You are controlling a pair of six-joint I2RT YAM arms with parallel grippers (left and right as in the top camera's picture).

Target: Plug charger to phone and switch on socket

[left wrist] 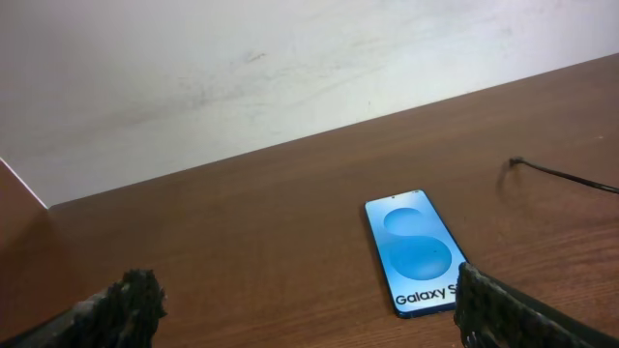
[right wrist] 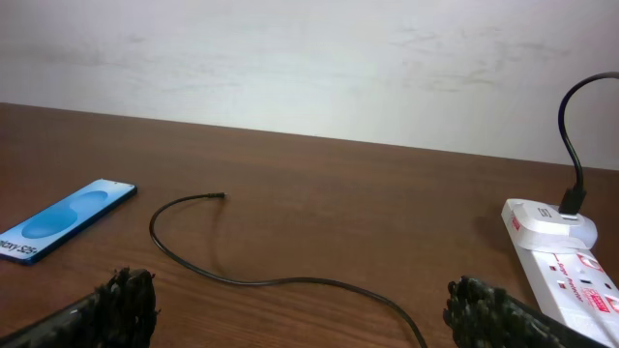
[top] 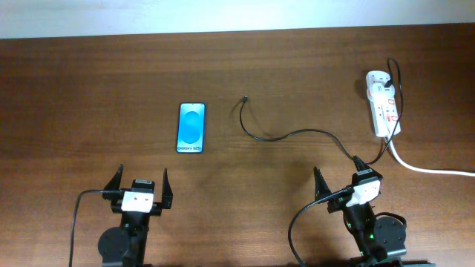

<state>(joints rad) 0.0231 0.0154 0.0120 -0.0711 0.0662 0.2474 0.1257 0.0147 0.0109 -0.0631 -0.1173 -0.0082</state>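
Note:
The phone lies flat on the table, blue screen up; it also shows in the left wrist view and the right wrist view. The charger cable curves from the socket to its free plug tip, right of the phone and apart from it; it shows in the right wrist view. The socket is a white power strip at the far right. My left gripper is open and empty, near the front edge below the phone. My right gripper is open and empty, over the cable's near part.
The strip's thick white cord runs off to the right edge. A black plug sits in the strip's far end. The wooden table ends at a pale wall at the back.

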